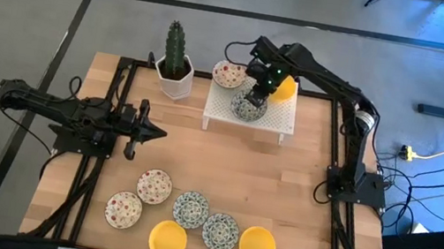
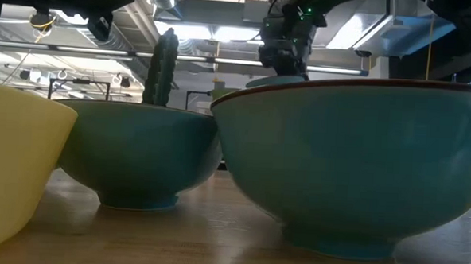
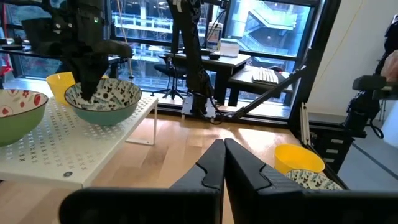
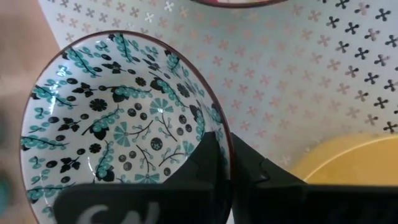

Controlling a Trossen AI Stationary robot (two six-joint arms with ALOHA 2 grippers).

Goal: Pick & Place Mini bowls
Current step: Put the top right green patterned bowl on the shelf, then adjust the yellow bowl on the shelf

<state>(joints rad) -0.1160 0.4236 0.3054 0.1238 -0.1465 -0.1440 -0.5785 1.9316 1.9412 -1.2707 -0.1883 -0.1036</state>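
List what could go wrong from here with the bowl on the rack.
1. The right gripper pinches only the rim of the blue-green bowl, so the bowl may tip or drag on release.
2. That bowl sits near the rack front edge and could slide off.
3. The red-speck bowl and yellow bowl stand close by and may get bumped.

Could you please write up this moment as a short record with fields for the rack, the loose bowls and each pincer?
rack: white perforated, at the table's far side, beside the cactus pot
bowls on rack: red-specked bowl, blue-green bowl, yellow bowl
bowls near front edge: six, two of each pattern
right pincer: shut on the blue-green bowl's rim, over the rack
left pincer: shut, empty, waiting at the table's left side
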